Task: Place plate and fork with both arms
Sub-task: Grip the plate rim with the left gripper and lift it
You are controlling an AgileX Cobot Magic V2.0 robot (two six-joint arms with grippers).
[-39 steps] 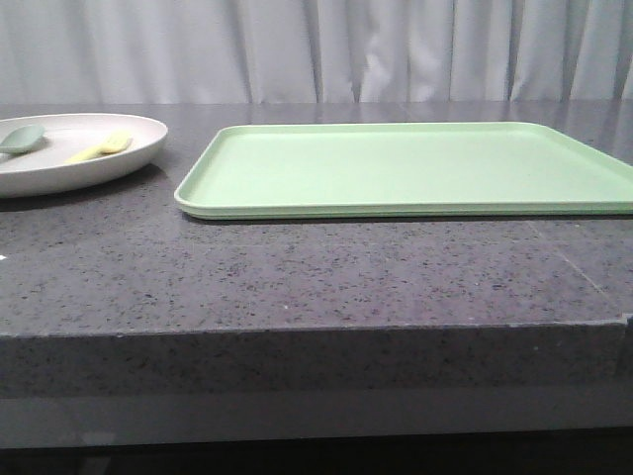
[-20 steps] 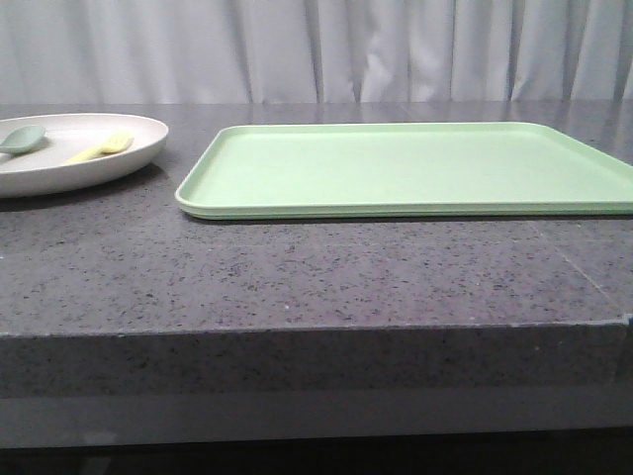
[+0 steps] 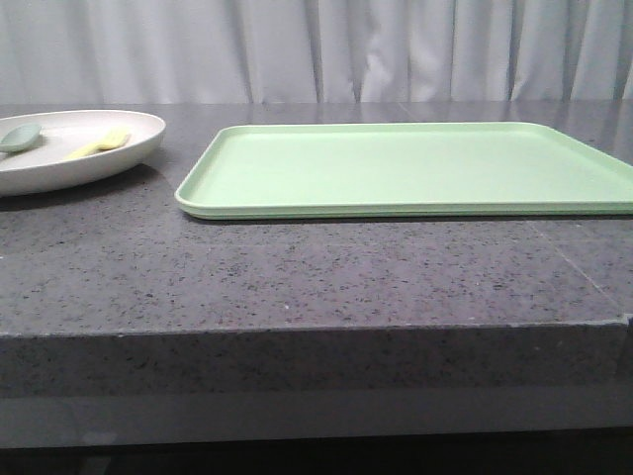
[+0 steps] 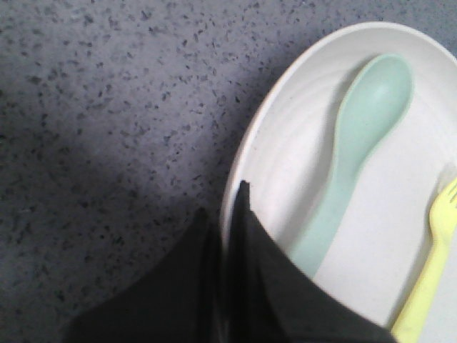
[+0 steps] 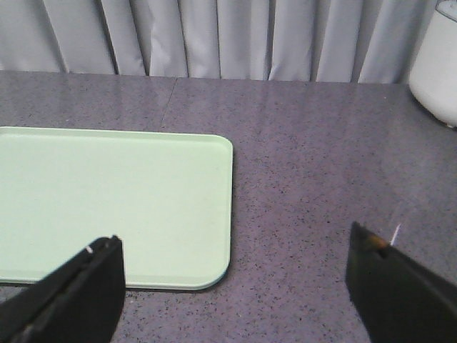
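While left tool (image 4: 227,236) pinches plate (image 3: 89,158) rim, fork (image 3: 99,145), spoon (image 3: 20,136) inside, right tool (image 5: 239,286) apart

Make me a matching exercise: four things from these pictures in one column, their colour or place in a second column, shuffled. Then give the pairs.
Things:
1. plate
2. fork
3. spoon
4. tray

Descriptions:
A. yellow, lying in the plate
B. light green, flat, rectangular, nothing on it
C. cream, round, its rim between the left gripper's jaws
D. pale grey-green, lying in the plate

Pairs: 1-C, 2-A, 3-D, 4-B
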